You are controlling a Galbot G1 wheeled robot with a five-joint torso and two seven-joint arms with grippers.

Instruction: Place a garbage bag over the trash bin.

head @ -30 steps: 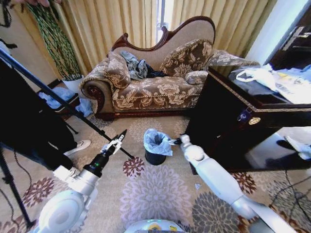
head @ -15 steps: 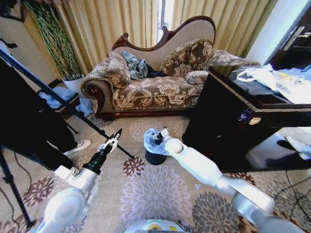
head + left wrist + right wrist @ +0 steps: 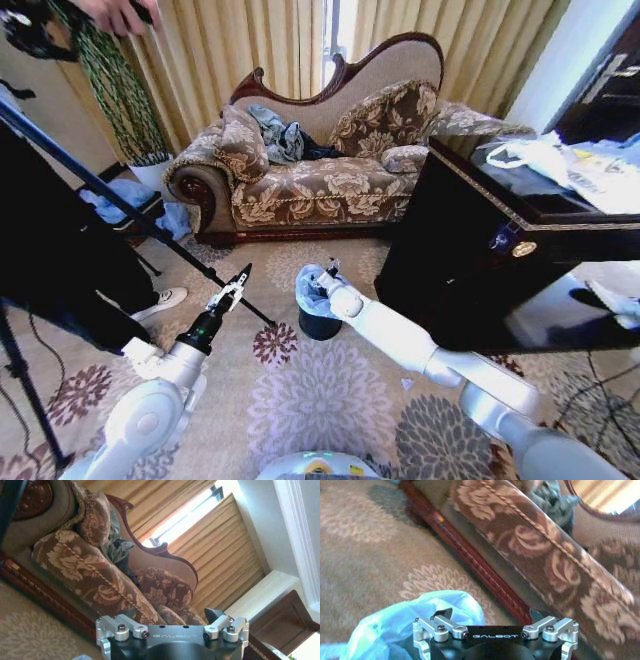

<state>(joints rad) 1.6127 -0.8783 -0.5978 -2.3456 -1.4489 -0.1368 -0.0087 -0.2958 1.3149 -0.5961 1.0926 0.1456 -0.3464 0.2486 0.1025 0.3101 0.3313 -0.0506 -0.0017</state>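
Note:
The small black trash bin (image 3: 318, 323) stands on the patterned carpet in front of the sofa. The pale blue garbage bag (image 3: 309, 291) sits crumpled over its rim. My right gripper (image 3: 328, 270) hovers just above the bin's far edge, right at the bag. In the right wrist view the right gripper (image 3: 490, 614) is open, with the garbage bag (image 3: 405, 622) bunched beside one finger (image 3: 442, 615). My left gripper (image 3: 238, 281) hangs above the carpet to the left of the bin, apart from it. In the left wrist view the left gripper (image 3: 171, 613) is open and empty, facing the sofa.
The brown floral sofa (image 3: 320, 180) stands just behind the bin. A dark glossy cabinet (image 3: 500, 260) with white bags on top is close on the right. A black tripod leg (image 3: 150, 230) crosses the floor at left, beside a shoe (image 3: 160, 300) and a plant pot (image 3: 150, 175).
My right arm has swung left, taking its gripper from the bin's right side to above the bin's far rim. The left gripper has barely shifted.

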